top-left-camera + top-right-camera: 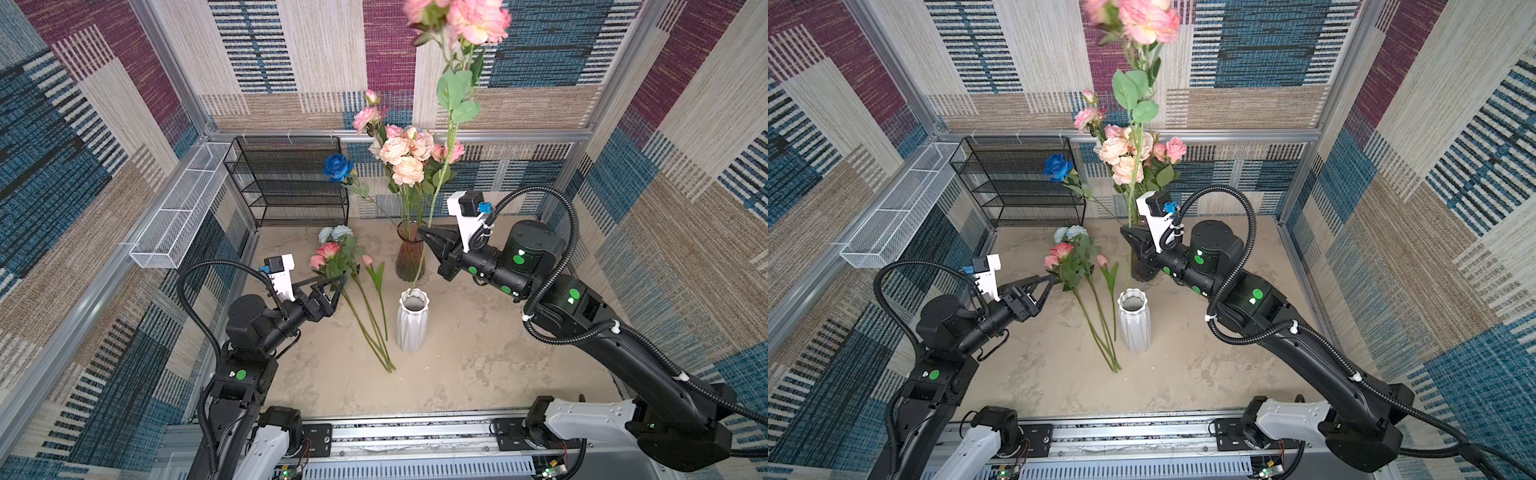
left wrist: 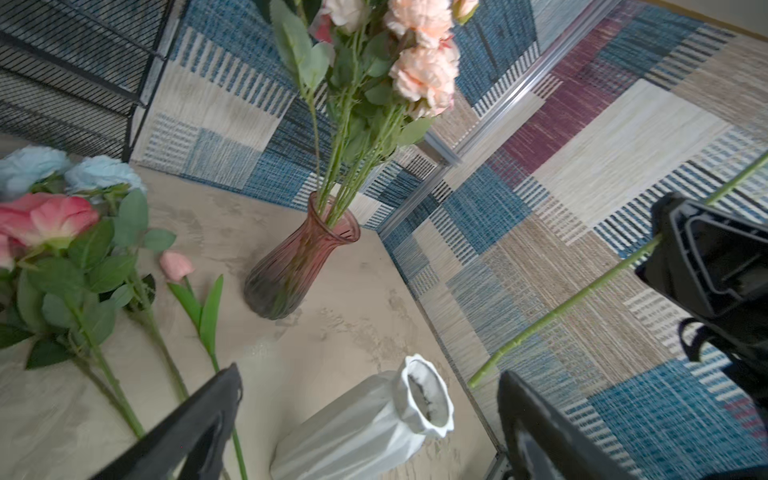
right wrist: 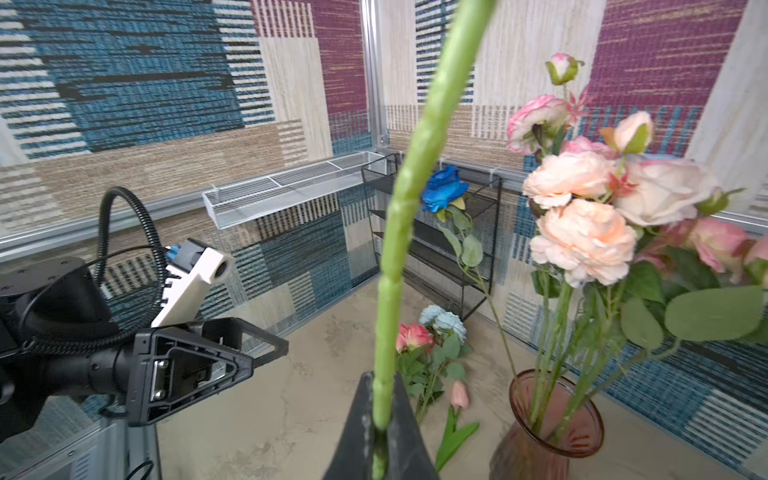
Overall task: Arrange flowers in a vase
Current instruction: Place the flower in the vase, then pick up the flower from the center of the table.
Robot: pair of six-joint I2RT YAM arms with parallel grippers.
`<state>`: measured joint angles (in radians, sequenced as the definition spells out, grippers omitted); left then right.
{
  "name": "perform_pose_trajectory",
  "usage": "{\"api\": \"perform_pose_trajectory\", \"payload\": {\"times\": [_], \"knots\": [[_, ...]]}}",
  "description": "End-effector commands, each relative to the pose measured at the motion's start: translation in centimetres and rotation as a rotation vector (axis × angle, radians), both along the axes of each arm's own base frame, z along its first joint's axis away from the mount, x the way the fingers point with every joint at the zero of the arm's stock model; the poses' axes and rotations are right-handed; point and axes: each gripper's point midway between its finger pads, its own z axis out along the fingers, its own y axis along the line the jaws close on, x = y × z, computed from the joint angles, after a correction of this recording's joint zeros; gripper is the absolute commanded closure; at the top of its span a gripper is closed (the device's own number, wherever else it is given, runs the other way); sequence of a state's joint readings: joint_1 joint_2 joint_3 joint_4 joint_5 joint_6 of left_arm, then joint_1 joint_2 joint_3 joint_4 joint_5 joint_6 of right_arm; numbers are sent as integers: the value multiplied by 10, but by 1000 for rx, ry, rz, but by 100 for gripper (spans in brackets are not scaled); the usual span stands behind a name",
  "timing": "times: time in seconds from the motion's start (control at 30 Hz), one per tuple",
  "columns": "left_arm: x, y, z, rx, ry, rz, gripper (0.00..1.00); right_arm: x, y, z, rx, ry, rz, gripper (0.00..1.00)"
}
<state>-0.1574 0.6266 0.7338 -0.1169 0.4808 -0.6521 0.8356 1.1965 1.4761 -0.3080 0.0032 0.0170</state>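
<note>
A white faceted vase (image 1: 412, 320) (image 1: 1134, 320) (image 2: 374, 424) stands mid-table. My right gripper (image 1: 428, 235) (image 3: 382, 386) is shut on the green stem (image 1: 440, 183) of a tall pink rose (image 1: 473, 20), held upright. The stem's lower tip (image 2: 471, 382) hangs right at the white vase's mouth. Behind it, a pink glass vase (image 1: 409, 253) (image 3: 548, 436) holds peach and pink flowers (image 1: 405, 153) and a deep blue rose (image 1: 337, 166). Pale blue flowers (image 1: 336, 233), pink roses (image 1: 326, 253) and a short tulip (image 1: 367, 261) lie on the table. My left gripper (image 1: 338, 282) (image 2: 369, 372) is open beside them, holding nothing.
A black mesh shelf (image 1: 291, 178) stands at the back left. A white wire basket (image 1: 178, 216) hangs on the left wall rail. Patterned walls close in three sides, and a metal rail (image 1: 415, 432) runs along the front edge.
</note>
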Motion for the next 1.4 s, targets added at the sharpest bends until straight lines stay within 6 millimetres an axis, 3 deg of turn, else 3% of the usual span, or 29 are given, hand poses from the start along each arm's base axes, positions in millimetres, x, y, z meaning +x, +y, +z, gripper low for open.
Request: {"api": "perform_pose_trajectory", "payload": {"times": [0.0, 0.2, 0.4, 0.53, 0.57, 0.67, 0.73, 1.0, 1.2, 1.37], "knots": [[5, 7, -17, 38, 33, 45, 3, 6, -5, -7, -20, -12, -38, 100], [13, 13, -41, 19, 105, 92, 3, 9, 5, -49, -42, 54, -12, 100], [23, 13, -73, -6, 213, 113, 6, 15, 14, -105, -79, 139, -7, 99], [28, 14, -88, -12, 277, 132, 7, 9, 16, -126, -66, 199, 17, 75], [30, 13, -91, -16, 289, 127, 8, 7, 16, -131, -64, 215, 25, 65], [34, 11, -97, -20, 323, 119, 12, 2, 13, -135, -53, 234, 30, 41], [37, 11, -102, -15, 353, 126, 15, -1, 10, -133, -42, 236, 32, 36], [64, 22, -149, 6, 503, 235, 36, -17, 0, -120, 19, 230, 61, 30], [97, 32, -210, 87, 648, 322, 49, -26, -8, -110, 59, 216, 70, 31], [128, 29, -231, 91, 652, 347, 51, -30, -17, -99, 76, 195, 58, 33]]}}
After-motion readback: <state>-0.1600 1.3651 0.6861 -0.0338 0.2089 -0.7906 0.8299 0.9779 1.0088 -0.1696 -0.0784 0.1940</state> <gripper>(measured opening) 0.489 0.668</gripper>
